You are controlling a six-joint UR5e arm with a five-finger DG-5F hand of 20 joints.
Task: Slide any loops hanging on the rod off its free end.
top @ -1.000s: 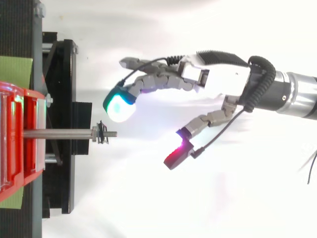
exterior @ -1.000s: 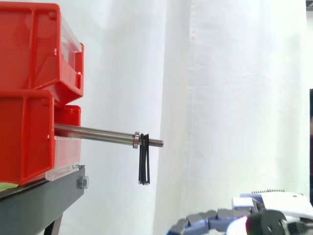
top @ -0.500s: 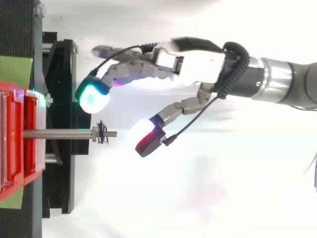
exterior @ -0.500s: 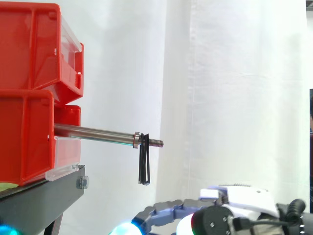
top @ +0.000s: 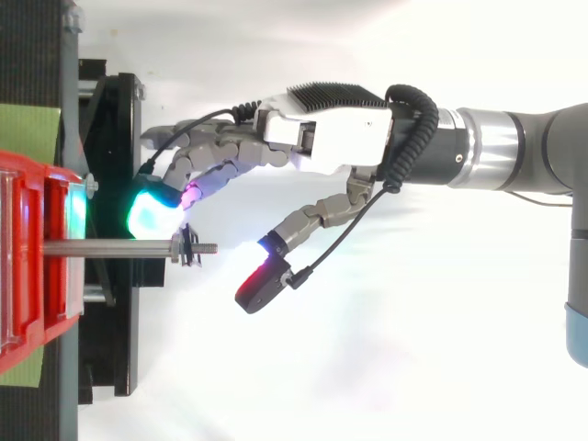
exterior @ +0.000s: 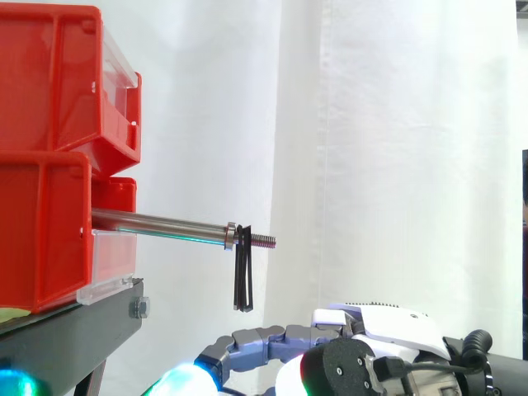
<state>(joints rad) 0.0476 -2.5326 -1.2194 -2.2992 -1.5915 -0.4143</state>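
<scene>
Centrally in the side view, a smooth, round steel rod point(exterior: 165, 224) juts level from between two stacked red bins point(exterior: 49, 82) at the left edge toward mid-frame. Its free end narrows to a threaded tip point(exterior: 262, 240), set off from the shaft by a bright ring-shaped collar point(exterior: 230, 236). A few loops, thin, black and elongated, hang straight down from the rod just right of the collar, where the thread begins. The collar lies on their bin side and the short thread on their free side.

The bins are glossy moulded plastic with clear front lips. They rest on a matte black stand point(exterior: 66, 338) at lower left, which carries a hexagonal bolt point(exterior: 139, 308) at its corner. A pleated white curtain point(exterior: 396, 124) closes the background. In the top view a flat green sheet point(top: 28, 133) shows at the left edge beside the stand.

The hand point(top: 322, 138), with a white shell palm and grey segmented fingers, enters the top view from the right edge. Its fingers reach leftward, gently bent and spread, with the thumb held apart below them, and they grasp nothing. A cyan-green fingertip point(top: 147, 209) sits just above the rod in the frame, beside the collar. The red-glowing thumb pad point(top: 257, 287) lies to the lower right of the threaded tip, apart from it. In the side view the hand runs along the bottom edge, lower than the loops' bottom ends and clear of them.
</scene>
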